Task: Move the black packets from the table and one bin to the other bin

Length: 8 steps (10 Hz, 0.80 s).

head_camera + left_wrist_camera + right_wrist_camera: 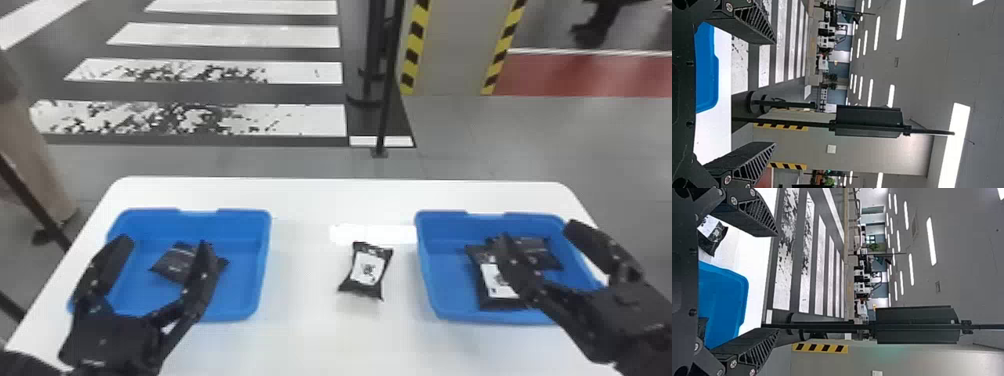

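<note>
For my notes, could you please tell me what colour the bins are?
Both bins are blue, seen best in the head view.

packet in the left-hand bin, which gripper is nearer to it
Left. In the head view the left gripper is at that bin, a finger partly in front of the packet; the right gripper is across the table at the other bin.

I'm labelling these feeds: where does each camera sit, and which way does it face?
Head view: on the head, facing forward and down over the table; left hand and right hand show.
Left wrist view: on that wrist, facing past its fingers and the left bin into the room.
Right wrist view: likewise, past its fingers and the right bin.
Shared by head and right wrist: the packet between the bins.
</note>
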### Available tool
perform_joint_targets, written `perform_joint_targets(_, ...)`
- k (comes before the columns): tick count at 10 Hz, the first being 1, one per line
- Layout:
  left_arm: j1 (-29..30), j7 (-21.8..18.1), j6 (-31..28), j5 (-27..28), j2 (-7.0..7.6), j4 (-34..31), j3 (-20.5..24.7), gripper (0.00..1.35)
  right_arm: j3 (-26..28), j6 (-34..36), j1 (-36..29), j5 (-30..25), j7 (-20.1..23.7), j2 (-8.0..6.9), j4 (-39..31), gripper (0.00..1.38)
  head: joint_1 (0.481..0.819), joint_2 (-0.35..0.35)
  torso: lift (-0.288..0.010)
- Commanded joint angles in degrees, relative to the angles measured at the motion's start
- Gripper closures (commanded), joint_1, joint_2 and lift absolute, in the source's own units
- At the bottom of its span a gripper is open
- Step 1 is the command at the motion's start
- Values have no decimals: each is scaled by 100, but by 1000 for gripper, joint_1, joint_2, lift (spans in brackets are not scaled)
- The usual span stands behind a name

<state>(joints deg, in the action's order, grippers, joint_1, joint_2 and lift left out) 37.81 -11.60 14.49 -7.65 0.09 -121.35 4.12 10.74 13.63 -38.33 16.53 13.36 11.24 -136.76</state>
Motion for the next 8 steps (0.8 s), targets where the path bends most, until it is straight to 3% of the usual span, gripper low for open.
perform_joint_targets(1, 1, 0, 14, -12, 0, 6, 11, 114, 0, -41, 23, 15, 9, 10, 29, 163, 695, -22, -110)
perform_joint_targets(6, 1, 0, 14, -12, 0, 6, 11, 114, -11, 29, 79, 15, 0, 10, 57, 163, 695, -18, -110)
perform_joint_targets(8, 1, 0, 0, -1, 0, 6, 11, 114, -91, 282, 571, -7, 97, 45, 310, 163, 695, -20, -110)
